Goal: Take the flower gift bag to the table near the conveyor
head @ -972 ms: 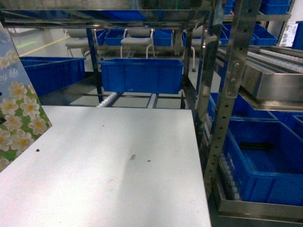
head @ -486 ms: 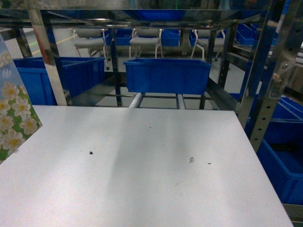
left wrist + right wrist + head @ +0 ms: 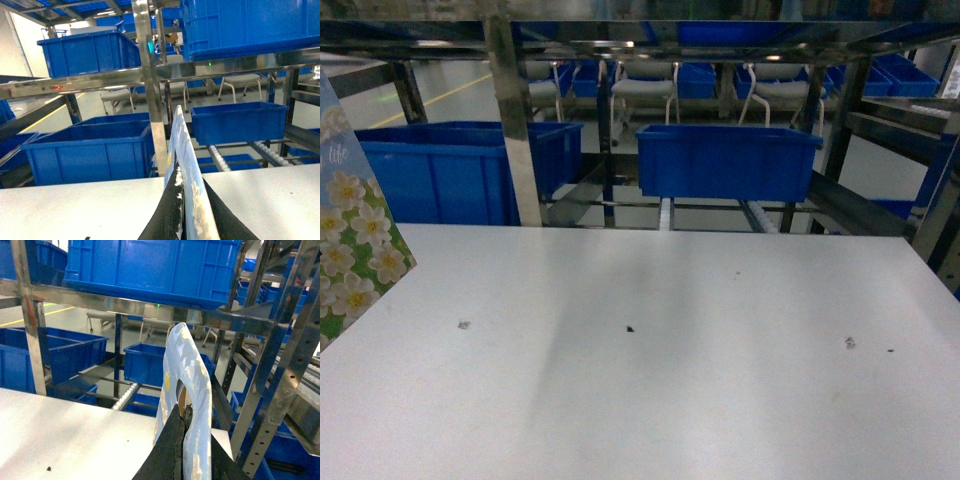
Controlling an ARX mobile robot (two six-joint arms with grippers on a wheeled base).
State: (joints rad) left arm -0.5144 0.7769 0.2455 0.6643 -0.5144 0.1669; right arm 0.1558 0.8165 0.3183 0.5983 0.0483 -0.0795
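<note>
- The flower gift bag (image 3: 355,250) shows only at the left edge of the head view, a slanted panel printed with white blossoms on green and pale blue, reaching over the left border of the tabletop (image 3: 650,380); whether it touches the surface cannot be told.
- In the left wrist view the left claw (image 3: 186,227) is pressed together on the bag's (image 3: 185,165) thin upper edge, black fingers on either side of it.
- In the right wrist view the right claw (image 3: 182,440) pinches a pale blue rounded part of the bag (image 3: 185,385), seen edge-on, with a hole cut through it.
- The tabletop is matte white, with a few small dark specks (image 3: 630,328) scattered over it.
- Just behind the tabletop's far edge stands the conveyor (image 3: 515,120), steel uprights and rails with white roller tracks (image 3: 666,212) sloping toward the tabletop.
- A blue bin (image 3: 728,162) sits on those tracks; a larger blue bin (image 3: 450,170) stands to its left.
- Chairs (image 3: 650,88) stand on the floor beyond the racking.
</note>
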